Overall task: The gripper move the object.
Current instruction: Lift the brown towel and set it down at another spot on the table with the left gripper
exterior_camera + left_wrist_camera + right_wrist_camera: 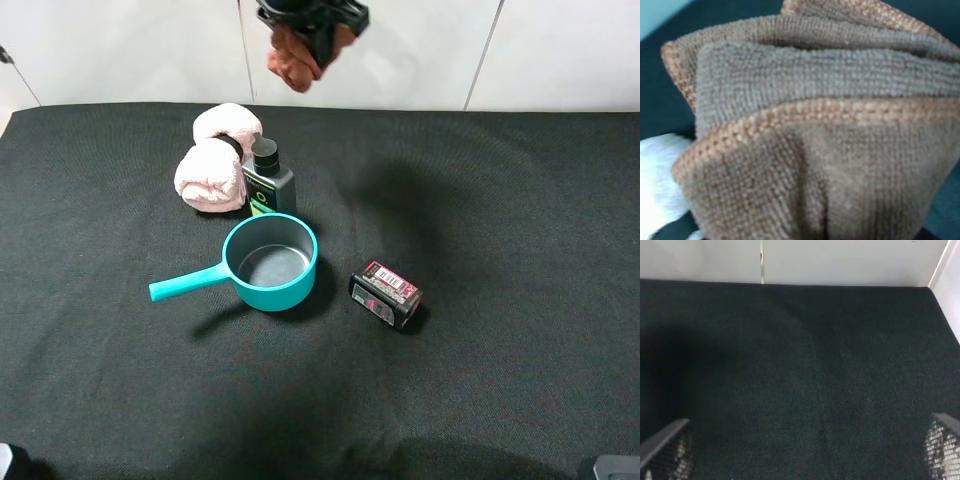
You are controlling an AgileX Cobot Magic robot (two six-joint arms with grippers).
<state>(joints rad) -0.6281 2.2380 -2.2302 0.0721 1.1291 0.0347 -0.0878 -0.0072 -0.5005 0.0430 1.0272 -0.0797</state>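
Rust-brown rag (293, 62) pinched in left gripper (318, 38), jaws clamped tight on it, hanging high above table (500, 300) far edge, behind towel (212, 165). Lift looks done; set-down and release remain. Right gripper (800, 450) spread, empty.

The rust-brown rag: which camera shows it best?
The left wrist view: the rust-brown rag fills the picture, with its terry loops and orange hem plain. The exterior high view shows it small, hanging from the left end effector above the table. The right wrist view misses it.
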